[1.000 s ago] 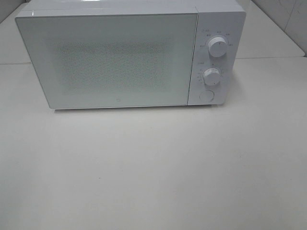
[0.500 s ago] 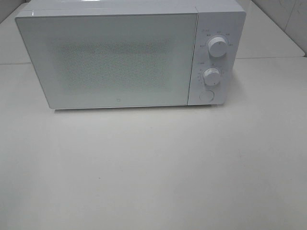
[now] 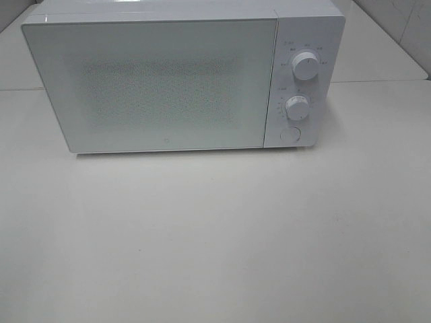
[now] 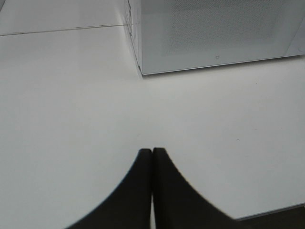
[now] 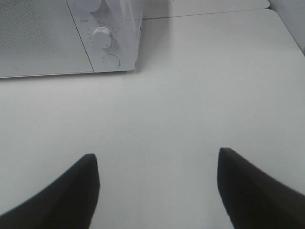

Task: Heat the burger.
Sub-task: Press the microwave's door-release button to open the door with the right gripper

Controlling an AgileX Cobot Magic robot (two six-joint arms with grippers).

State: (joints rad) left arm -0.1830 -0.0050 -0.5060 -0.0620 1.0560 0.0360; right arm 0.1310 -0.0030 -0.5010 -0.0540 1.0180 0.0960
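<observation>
The burger is out of view in every frame. A white microwave (image 3: 182,81) stands at the back of the table with its door (image 3: 151,84) closed. My left gripper (image 4: 152,151) is shut, fingertips touching, empty, hovering over bare table in front of the microwave's (image 4: 214,33) left corner. The right gripper (image 5: 157,162) is open with nothing between its dark fingers (image 5: 71,191), above the table in front of the microwave's (image 5: 66,38) control panel. Neither gripper shows in the exterior high view.
The microwave panel carries two white knobs (image 3: 305,66) (image 3: 296,108) and a round button (image 3: 290,134). The white table (image 3: 215,235) stretches in front of it. A seam runs along the table behind (image 3: 377,81).
</observation>
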